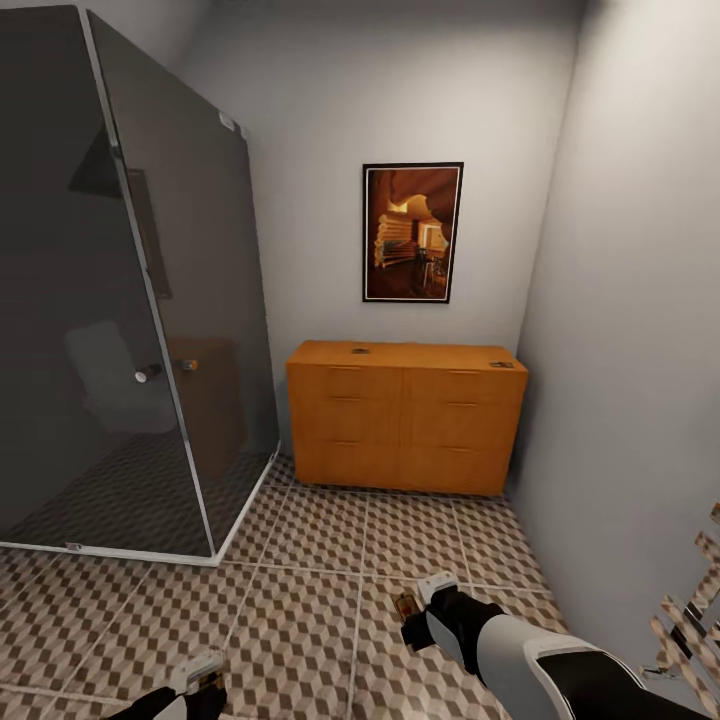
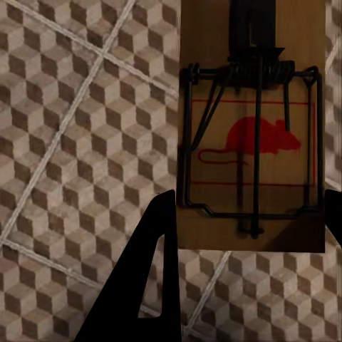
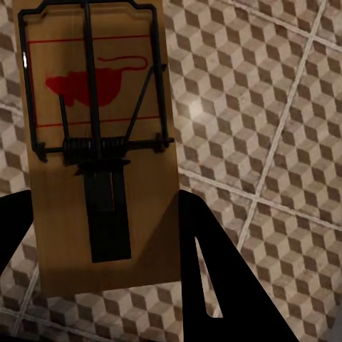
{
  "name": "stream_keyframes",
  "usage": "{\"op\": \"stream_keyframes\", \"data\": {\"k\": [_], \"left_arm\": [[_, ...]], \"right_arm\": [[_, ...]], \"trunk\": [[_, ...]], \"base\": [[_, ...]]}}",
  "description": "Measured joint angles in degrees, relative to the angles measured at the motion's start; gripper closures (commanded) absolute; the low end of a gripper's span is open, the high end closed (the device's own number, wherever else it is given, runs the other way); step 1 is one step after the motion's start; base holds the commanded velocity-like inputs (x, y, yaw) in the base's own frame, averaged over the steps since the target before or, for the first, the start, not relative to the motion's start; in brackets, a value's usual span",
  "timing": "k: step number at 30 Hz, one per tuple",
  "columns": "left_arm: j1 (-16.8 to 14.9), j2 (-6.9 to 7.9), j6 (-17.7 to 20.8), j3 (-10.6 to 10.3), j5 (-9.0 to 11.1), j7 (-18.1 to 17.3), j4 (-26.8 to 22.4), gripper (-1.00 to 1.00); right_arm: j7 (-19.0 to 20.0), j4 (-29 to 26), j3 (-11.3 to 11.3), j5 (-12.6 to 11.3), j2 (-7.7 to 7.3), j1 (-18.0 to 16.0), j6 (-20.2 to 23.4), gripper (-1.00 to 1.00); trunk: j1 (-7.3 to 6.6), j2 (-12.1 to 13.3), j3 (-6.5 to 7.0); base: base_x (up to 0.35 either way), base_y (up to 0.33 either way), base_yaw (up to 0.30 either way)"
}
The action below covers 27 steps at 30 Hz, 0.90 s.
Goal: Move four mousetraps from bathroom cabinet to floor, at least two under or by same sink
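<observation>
Left claw (image 1: 200, 682) sits low in the head view, near the picture's bottom edge, clamped on a mousetrap (image 2: 253, 128); from the head only a sliver of wood shows between its fingers. Its wrist view gives the detail: a wooden board with dark wire, a coil spring and a red mouse mark, held above the tiled floor (image 2: 71, 142), one dark finger (image 2: 146, 285) at the board's edge.

Right claw (image 1: 415, 610) is likewise gripping a second mousetrap (image 3: 96, 142), seen edge-on from the head and full-face from its wrist camera, red mark and spring plain, a black finger (image 3: 206, 278) beside the board.

Head view adds the room: orange-brown cabinet (image 1: 405, 415) against the far wall, drawers closed, two more small traps on its top, one toward the left (image 1: 359, 351) and one at the right end (image 1: 502, 365). Glass shower stall (image 1: 120, 300) stands at left, framed picture (image 1: 412, 232) hangs above the cabinet.

Count: four traps, two in the claws, two on the cabinet; one cabinet.
</observation>
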Motion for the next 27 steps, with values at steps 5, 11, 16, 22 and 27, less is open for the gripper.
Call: {"op": "stream_keyframes", "data": {"k": [5,11,16,22,27], "left_arm": [[0.0,-0.41,-0.1,0.0,0.0,0.0,0.0,1.0],[0.0,-0.48,-0.1,0.0,0.0,0.0,0.0,1.0],[0.0,-0.5,-0.1,0.0,0.0,0.0,0.0,1.0],[0.0,-0.52,-0.2,0.0,0.1,0.0,-0.1,1.0],[0.0,-0.58,-0.2,0.0,0.1,0.0,-0.1,1.0]], "right_arm": [[-0.1,0.0,0.0,0.0,0.0,0.0,0.4,1.0],[0.0,0.0,0.0,0.0,0.0,0.0,0.5,1.0],[0.0,0.0,0.0,0.0,0.0,0.0,0.5,1.0],[-0.1,0.0,0.0,0.0,0.0,0.0,0.5,1.0],[-0.2,0.0,0.0,0.0,0.0,0.0,0.4,1.0]], "trunk": [[0.0,0.0,0.0],[0.0,0.0,0.0],[0.0,0.0,0.0],[0.0,0.0,0.0],[0.0,0.0,0.0]], "base": [[0.0,0.0,0.0],[0.0,0.0,0.171],[0.0,0.0,0.273],[0.0,0.0,0.284],[0.0,0.0,0.286]]}}
